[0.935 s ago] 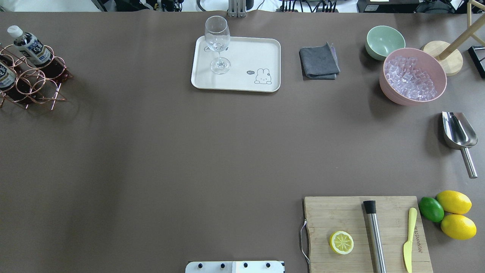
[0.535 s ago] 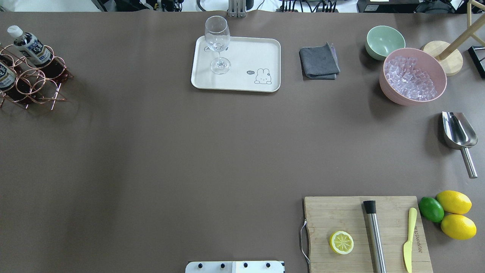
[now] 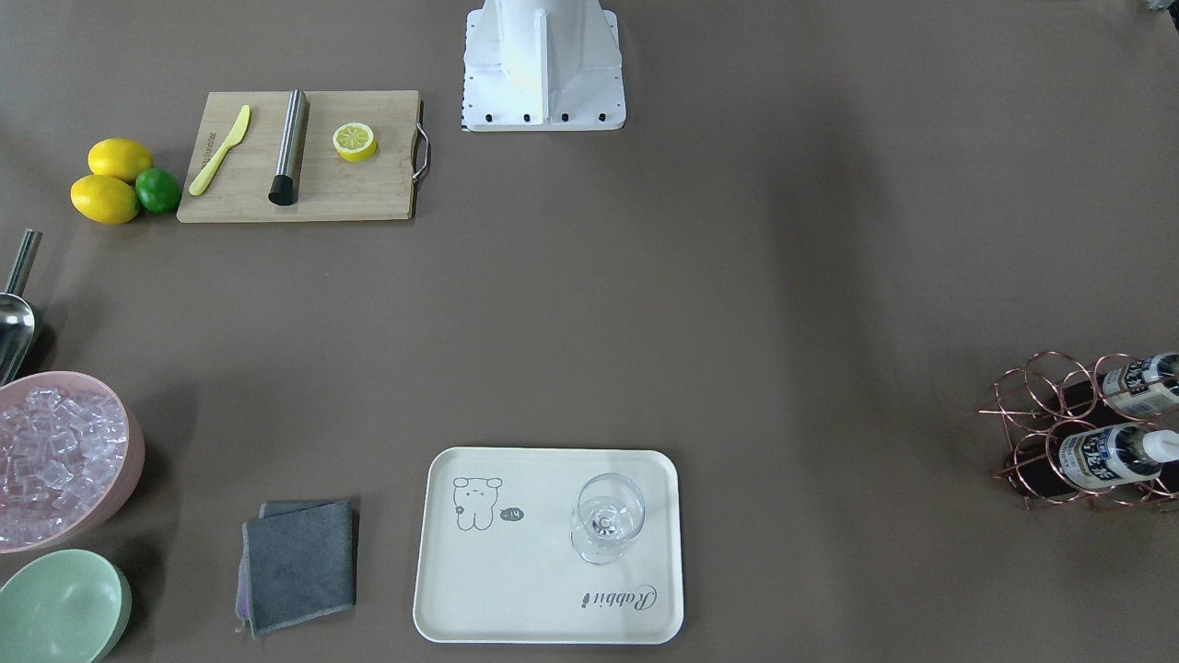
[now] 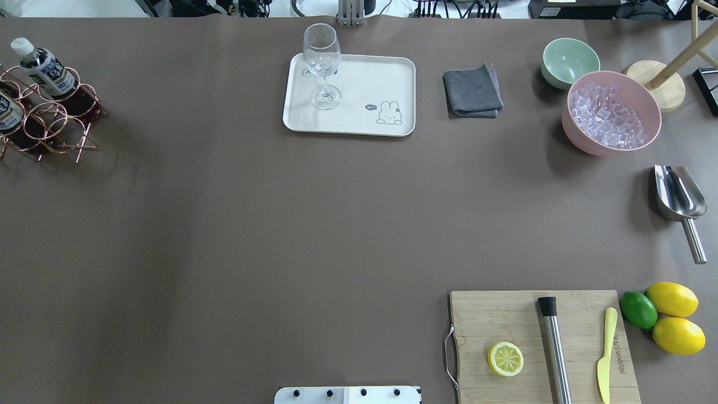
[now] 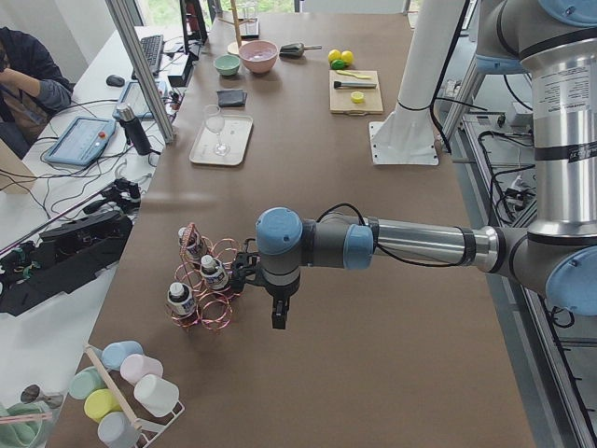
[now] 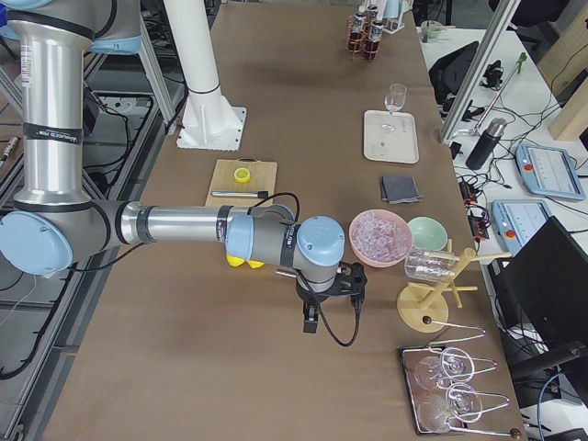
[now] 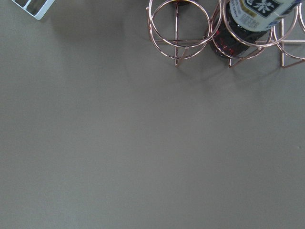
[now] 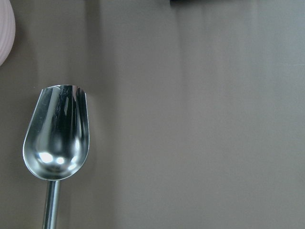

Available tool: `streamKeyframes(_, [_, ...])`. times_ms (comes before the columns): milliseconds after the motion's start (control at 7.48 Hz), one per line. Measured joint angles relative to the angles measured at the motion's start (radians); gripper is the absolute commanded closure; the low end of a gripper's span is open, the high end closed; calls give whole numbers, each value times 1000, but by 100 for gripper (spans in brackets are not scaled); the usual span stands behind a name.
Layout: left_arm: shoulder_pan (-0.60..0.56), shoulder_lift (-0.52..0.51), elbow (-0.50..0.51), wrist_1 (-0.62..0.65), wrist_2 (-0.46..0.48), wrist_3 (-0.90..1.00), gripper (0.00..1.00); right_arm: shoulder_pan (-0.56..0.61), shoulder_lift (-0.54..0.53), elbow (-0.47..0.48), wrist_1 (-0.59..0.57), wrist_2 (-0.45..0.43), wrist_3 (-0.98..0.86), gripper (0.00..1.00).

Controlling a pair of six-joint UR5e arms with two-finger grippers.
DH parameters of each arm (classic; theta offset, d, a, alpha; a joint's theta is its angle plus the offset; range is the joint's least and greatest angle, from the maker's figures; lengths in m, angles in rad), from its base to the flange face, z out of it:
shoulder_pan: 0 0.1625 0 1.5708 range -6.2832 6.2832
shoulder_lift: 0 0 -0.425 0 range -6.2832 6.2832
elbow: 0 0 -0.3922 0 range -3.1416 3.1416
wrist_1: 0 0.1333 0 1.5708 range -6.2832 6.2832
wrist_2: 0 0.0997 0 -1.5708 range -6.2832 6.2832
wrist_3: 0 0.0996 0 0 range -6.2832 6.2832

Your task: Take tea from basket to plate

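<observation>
left pincer (image 5: 244, 276): low over counter (image 4: 280, 224), spread or pressed together, cannot tell
tea (image 5: 214, 272): standing in basket (image 5: 220, 313) cell, just beside left pincer
plate (image 4: 364, 78): well apart from left pincer, carrying wine glass (image 4: 322, 64)
right pincer (image 6: 353, 278): near steel scoop (image 8: 57, 138), state cannot tell

In the overhead view, the left edge cuts through the basket (image 4: 56, 120) and one tea (image 4: 8, 109). The right wrist view crops the handle of the scoop (image 8: 56, 138). We cannot tell how the fingers of the left gripper (image 5: 239, 274) or the right gripper (image 6: 358, 279) stand.
</observation>
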Motion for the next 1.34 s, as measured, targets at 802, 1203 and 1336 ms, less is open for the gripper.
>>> streamKeyframes(802, [-2,-12,26,-3,-1,-3,2,6,0,0,0,0,-2,0])
streamKeyframes(1203, [-4,-15,21,0,-1,-9,2,8,0,1,0,0,-2,0])
streamKeyframes(1336, [-5,-15,20,1,-1,-9,2,8,0,1,0,0,-2,0])
